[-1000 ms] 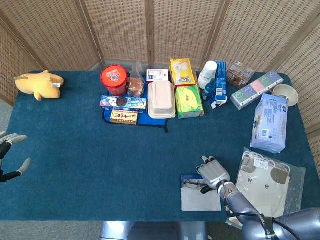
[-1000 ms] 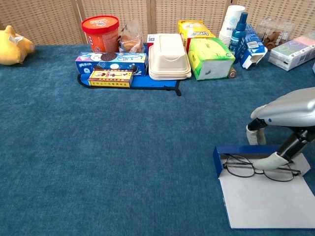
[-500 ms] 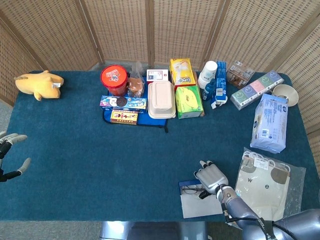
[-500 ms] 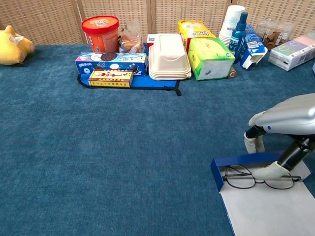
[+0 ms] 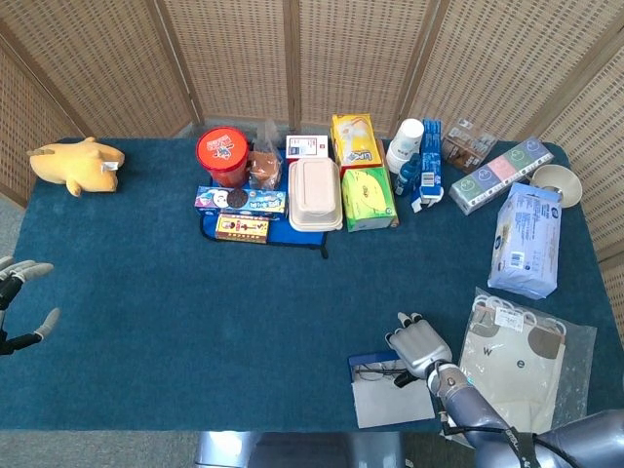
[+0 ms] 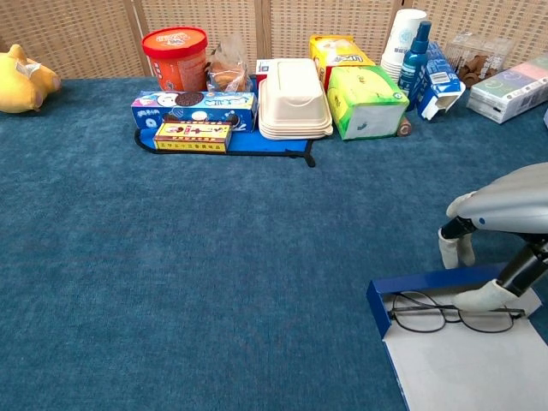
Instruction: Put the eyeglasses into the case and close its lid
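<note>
eyeglasses (image 6: 449, 312): lying folded in the open blue case (image 6: 402, 287), at 5 o'clock on the counter (image 5: 175, 312)
right robot hand (image 6: 497, 224): over the case's right end, a fingertip touching the eyeglasses, grasping nothing
left robot hand (image 5: 19, 302): at 8 o'clock, fingers spread, released
case lid: open, flat

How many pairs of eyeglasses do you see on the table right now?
1. The eyeglasses lie in the open blue case near the table's front right, with the right hand resting on their right side. None show elsewhere, though the clutter at the back could hide some.
</note>
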Tool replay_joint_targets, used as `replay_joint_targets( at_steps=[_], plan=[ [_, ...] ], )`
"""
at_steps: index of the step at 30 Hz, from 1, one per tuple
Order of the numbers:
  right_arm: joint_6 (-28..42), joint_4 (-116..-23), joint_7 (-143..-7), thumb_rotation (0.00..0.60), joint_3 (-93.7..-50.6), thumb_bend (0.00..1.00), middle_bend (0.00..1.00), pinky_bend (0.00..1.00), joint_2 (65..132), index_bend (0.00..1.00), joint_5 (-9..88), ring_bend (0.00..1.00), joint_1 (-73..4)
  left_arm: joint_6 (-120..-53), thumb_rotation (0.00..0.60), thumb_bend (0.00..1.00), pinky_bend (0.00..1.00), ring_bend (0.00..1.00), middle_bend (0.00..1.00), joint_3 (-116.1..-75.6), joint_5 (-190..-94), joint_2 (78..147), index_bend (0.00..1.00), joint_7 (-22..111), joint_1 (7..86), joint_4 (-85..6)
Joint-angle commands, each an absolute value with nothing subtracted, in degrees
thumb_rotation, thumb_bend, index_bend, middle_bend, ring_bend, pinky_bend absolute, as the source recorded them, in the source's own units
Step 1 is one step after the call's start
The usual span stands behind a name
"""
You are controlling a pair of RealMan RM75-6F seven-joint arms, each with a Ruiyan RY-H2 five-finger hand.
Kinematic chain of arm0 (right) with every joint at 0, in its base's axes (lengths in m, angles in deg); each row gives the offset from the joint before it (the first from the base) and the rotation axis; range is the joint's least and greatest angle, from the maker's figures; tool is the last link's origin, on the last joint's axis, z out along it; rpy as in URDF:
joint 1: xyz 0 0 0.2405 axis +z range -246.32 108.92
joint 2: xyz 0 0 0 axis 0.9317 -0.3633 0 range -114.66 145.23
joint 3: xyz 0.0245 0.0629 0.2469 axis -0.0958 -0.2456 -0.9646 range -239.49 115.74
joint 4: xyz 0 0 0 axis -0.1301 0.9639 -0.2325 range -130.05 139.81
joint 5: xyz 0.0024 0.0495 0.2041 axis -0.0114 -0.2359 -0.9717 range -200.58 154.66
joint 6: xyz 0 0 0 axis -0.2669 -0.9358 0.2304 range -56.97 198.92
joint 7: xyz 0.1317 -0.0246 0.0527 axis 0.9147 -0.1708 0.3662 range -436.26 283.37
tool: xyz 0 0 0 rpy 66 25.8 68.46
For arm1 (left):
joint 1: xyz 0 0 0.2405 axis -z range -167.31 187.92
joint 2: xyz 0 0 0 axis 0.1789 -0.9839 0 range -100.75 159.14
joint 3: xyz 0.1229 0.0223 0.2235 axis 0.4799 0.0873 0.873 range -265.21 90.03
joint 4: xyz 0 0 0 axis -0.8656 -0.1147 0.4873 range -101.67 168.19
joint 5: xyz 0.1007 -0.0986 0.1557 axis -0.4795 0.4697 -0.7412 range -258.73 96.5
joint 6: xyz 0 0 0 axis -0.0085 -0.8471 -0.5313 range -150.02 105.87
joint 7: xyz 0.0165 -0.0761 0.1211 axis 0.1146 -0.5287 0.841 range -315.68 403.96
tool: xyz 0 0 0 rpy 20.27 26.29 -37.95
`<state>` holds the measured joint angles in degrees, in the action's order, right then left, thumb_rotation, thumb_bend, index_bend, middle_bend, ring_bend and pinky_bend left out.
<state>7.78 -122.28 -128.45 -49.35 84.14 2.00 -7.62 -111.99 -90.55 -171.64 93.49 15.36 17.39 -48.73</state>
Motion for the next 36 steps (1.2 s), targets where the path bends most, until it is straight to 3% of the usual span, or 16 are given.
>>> replay_joint_targets(
  at_steps=[1, 18, 36],
  plan=[
    [7.27, -122.72, -128.58, 0.225, -49.18, 0.28, 0.33, 0.15, 84.09, 0.29, 2.06, 0.07, -7.77, -111.94, 0.6, 0.31, 0.07, 0.19, 0.28, -90.56, -171.68, 93.55, 0.22, 15.33, 17.46, -48.7],
    [3.26, -126.08, -129.12, 0.227, -47.37, 0.28, 0.33, 0.15, 84.37, 0.29, 3.89, 0.07, -10.32, -111.93, 0.6, 0.31, 0.07, 0.18, 0.28, -90.45, -172.01, 94.04, 0.23, 14.59, 17.67, -47.99],
    [3.31, -127.36, -130.3, 0.226, -47.02, 0.28, 0.33, 0.15, 85.19, 0.29, 5.67, 0.07, -11.03, -112.59, 0.6, 0.31, 0.07, 0.18, 0.28, -90.22, -172.07, 93.78, 0.23, 14.27, 17.13, -47.9]
  ],
)
